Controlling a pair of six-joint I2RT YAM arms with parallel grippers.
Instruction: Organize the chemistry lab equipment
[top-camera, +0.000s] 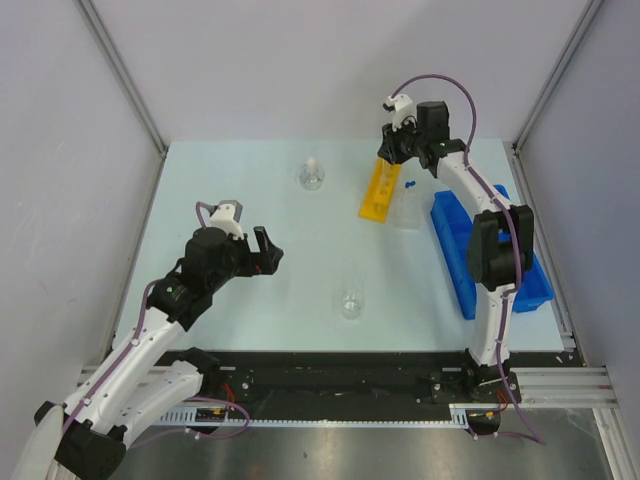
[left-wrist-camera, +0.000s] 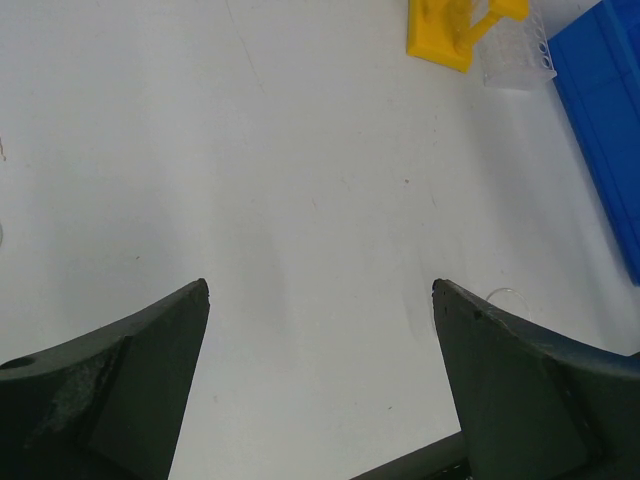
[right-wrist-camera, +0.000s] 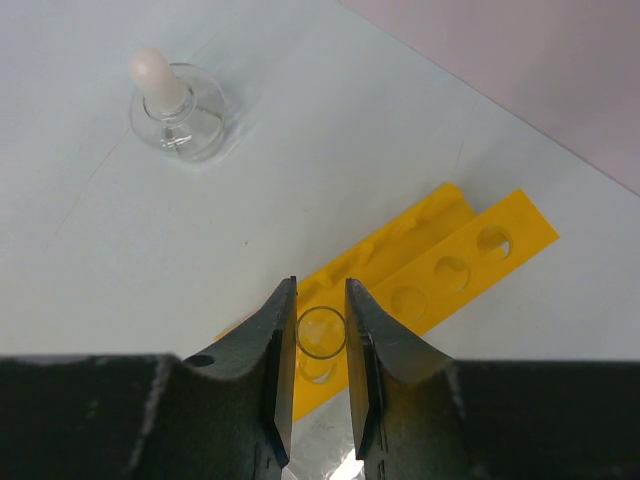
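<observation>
My right gripper (right-wrist-camera: 320, 285) is shut on a thin clear tube (right-wrist-camera: 322, 332), seen end-on as a glass ring between the fingers. It hangs just above the far end of the yellow holed rack (right-wrist-camera: 450, 270), which lies at the back right (top-camera: 380, 190). Two small blue caps (top-camera: 410, 185) lie on the clear tray (top-camera: 405, 210) beside the rack. The stoppered flask (top-camera: 312, 176) stands at the back centre, and the small beaker (top-camera: 350, 303) near the front centre. My left gripper (top-camera: 268, 250) is wide open over bare table, holding nothing (left-wrist-camera: 320, 288).
The blue compartmented bin (top-camera: 490, 250) lies along the right edge, beside the right arm's base. The rack (left-wrist-camera: 455, 25), tray (left-wrist-camera: 515, 50) and bin (left-wrist-camera: 605, 110) show far ahead in the left wrist view. Grey walls close in the table on three sides.
</observation>
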